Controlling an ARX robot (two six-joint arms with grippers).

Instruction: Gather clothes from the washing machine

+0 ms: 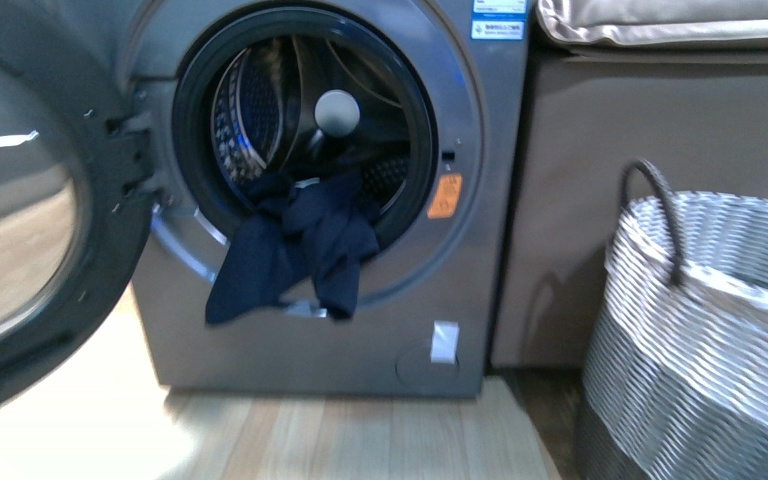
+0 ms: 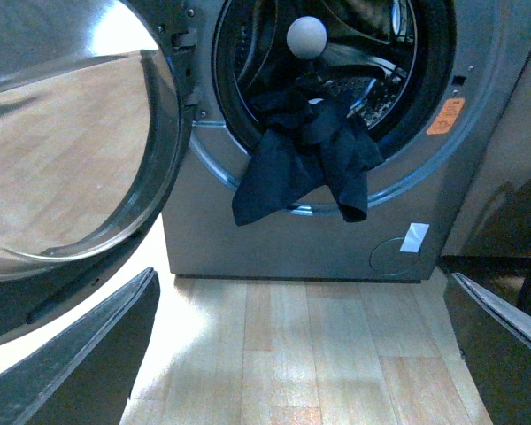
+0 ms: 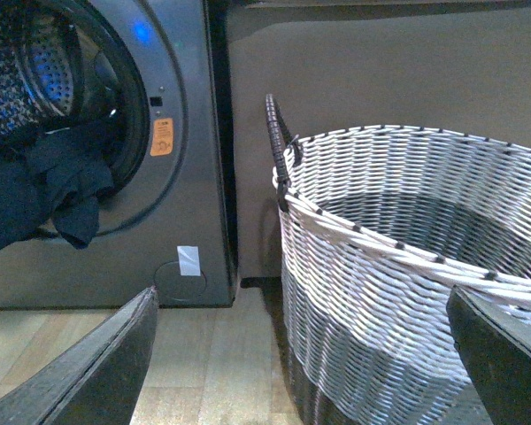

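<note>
Over the lip of the open washing machine (image 1: pixel 480 250), the dark navy clothes (image 1: pixel 300 250) spill from the drum (image 1: pixel 250 110) and hang down the grey front, door (image 1: pixel 20 200) swung wide on the left. Left arm's jaws stand wide apart, empty, facing the machine; right arm's jaws gape too, holding nothing, near the woven basket (image 1: pixel 700 330) on the wooden floor (image 1: pixel 360 430).

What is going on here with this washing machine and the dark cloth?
The washing machine stands with its door swung open. The dark navy clothes hang half out of it, over the lower rim of the opening. Nothing holds them yet: the left tool and the right tool are both open and empty, apart from the machine. A woven basket waits on the robot's right side.
</note>
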